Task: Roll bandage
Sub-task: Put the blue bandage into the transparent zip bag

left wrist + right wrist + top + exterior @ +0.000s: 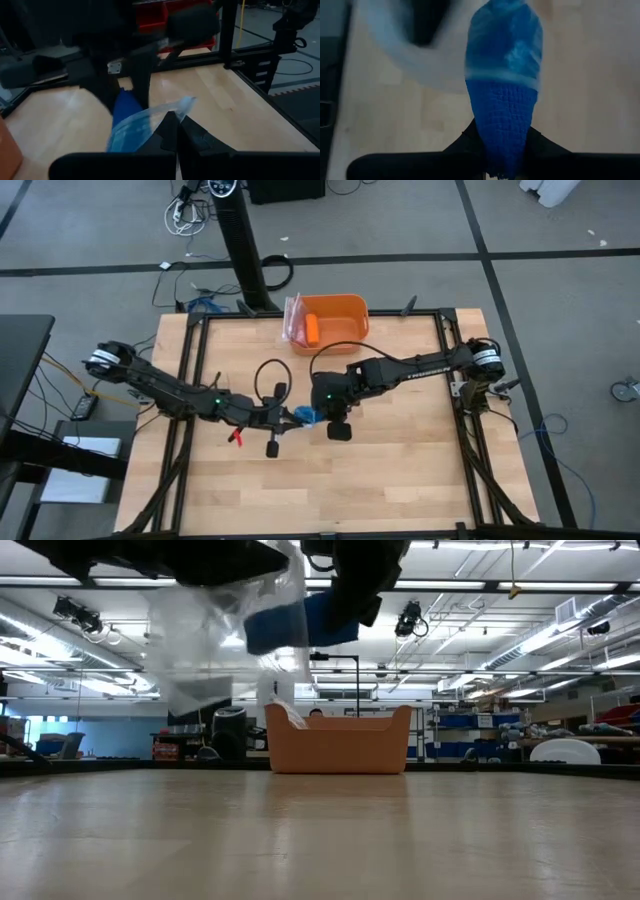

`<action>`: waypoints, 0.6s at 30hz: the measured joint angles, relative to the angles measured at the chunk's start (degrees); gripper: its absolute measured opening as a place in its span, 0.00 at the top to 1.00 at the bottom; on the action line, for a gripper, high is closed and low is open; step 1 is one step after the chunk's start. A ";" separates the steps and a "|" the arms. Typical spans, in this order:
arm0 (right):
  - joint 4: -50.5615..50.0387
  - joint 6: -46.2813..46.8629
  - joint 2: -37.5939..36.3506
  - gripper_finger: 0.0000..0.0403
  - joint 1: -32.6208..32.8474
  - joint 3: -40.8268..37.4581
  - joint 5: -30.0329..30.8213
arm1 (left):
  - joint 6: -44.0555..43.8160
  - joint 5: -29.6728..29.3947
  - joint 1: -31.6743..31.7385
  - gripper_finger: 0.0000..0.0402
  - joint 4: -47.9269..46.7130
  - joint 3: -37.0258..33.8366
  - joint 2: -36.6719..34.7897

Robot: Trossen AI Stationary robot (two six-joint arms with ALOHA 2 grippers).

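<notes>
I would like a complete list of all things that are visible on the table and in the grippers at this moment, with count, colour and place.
bandage: one, bright blue, held above the middle of the table, partly inside the bag
plastic bag: one, clear, around the far end of the bandage, off the table
bin: one, orange, at the far edge of the table
cylinder: one, orange, in the bin
second plastic bag: one, clear, at the bin's left side
table: one, light wood
left gripper: one, dark, shut on the plastic bag
right gripper: one, dark, shut on the bandage
</notes>
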 joint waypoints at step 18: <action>-0.97 -0.24 -1.71 0.58 3.73 0.00 1.76 | 3.22 0.10 1.22 1.00 17.97 -0.40 6.95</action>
